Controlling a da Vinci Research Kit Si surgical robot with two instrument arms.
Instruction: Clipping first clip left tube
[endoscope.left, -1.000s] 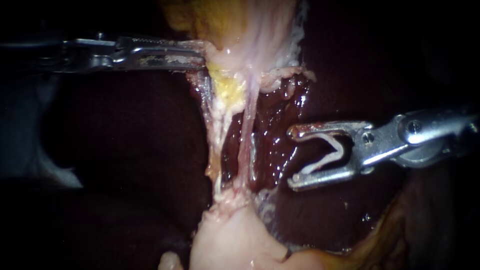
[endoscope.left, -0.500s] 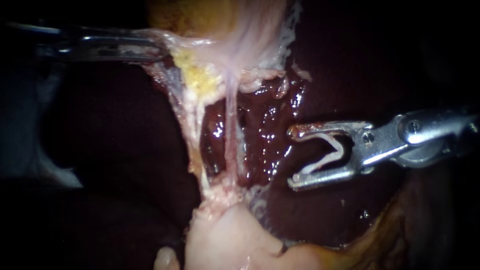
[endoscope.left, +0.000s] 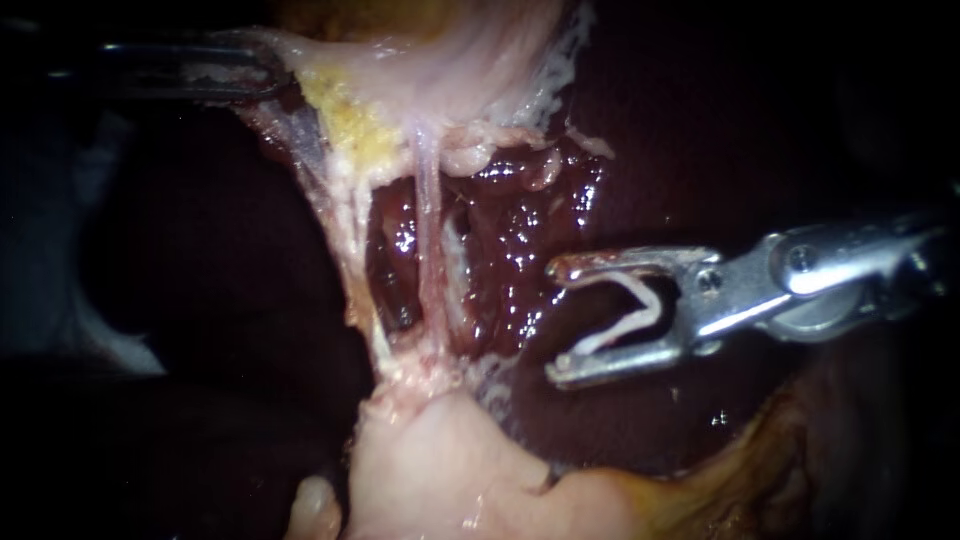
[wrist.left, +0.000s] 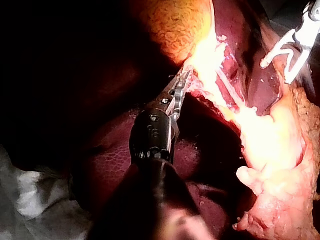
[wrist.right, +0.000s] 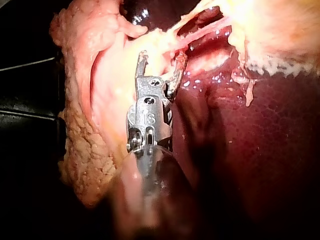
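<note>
The right instrument was seen entering from the right. Its hand was spread wide yet grasping a white clip, whose two legs lay against the two jaws. Open room over the glossy liver was left between the clip's mouth and the tubes, and nothing was touched by it.

The left tube was taken to be the paler band on the left of the pair, though its edge was blurred. It was stretched between the pale tissue above and the pale mass below. A dark window separated it from the thin pink tube beside it. The left instrument was clenched on the pale tissue near the upper left edge.

Compared with half a second before, the tissue and both tubes had been drawn further left, the window had been widened, and the right instrument had been advanced slightly leftward.
</note>
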